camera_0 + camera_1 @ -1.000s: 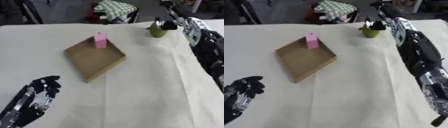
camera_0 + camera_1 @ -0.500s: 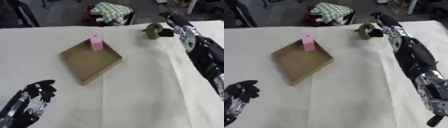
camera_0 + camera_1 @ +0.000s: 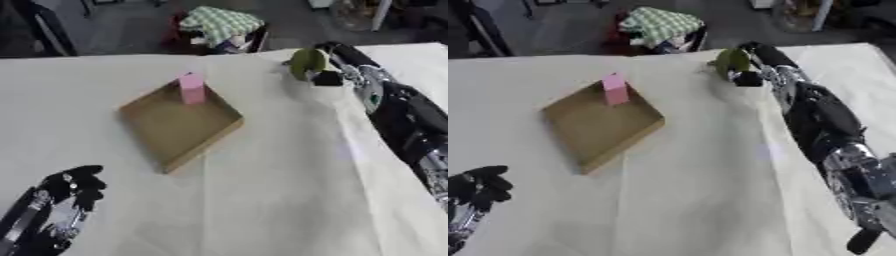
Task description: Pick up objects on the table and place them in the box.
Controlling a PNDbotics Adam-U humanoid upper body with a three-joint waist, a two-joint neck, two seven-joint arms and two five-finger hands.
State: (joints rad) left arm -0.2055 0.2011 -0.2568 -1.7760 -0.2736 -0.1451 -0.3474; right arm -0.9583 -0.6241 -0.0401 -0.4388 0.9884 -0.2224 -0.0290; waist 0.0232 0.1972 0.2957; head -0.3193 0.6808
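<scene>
My right hand reaches for a green cup at the far side of the cloth-covered table, while the box sits mid-table with one block in it.

The wide table under its cream cloth [image 3: 262,200] fills most of what I see. On it, left of centre, lies the shallow brown cardboard box [image 3: 179,125], turned like a diamond, and a pink rectangular block [image 3: 192,88] stands upright in its far corner; I see nothing else in the box. My right hand [image 3: 337,67] reaches to the far edge of the table, well apart from the box, with its fingers open at a small olive-green cup [image 3: 305,62] that is tipped on its side. My left hand [image 3: 70,187] shows at the lower left corner, resting with its dark fingers relaxed, pointing up and holding nothing.
</scene>
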